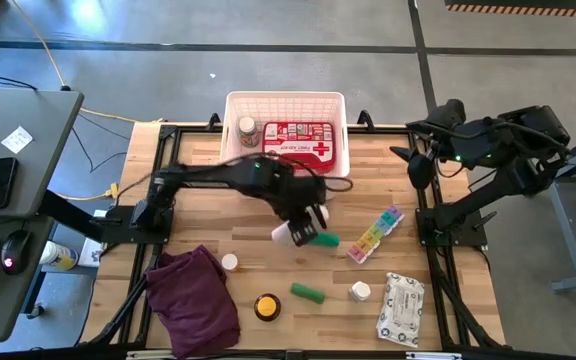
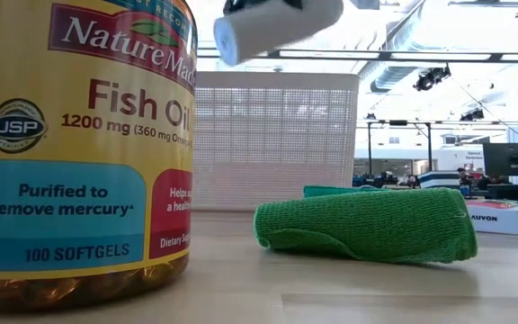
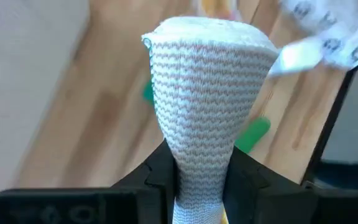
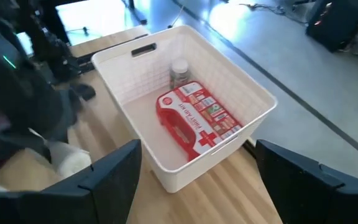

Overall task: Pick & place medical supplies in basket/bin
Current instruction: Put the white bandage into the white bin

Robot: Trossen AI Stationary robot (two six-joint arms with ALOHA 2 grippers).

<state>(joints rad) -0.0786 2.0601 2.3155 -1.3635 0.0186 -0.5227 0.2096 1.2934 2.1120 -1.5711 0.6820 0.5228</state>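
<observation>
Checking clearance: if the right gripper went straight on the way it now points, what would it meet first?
Probably the white basket: the right gripper, jaws open, looks down into it, toward the red first-aid case. Depth is unclear.

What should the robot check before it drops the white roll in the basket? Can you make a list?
1. Roll held tight: ok. The left gripper pinches the white roll between both fingers.
2. Roll lifted off the table: ok, it hangs in the air in the low view.
3. Roll above the basket: not ok, it is over the table, near a green roll.
4. Room in the basket: ok. Only the red first-aid case and a small bottle lie inside.
5. Right gripper out of the way: cannot tell, it hovers open by the basket.
</observation>
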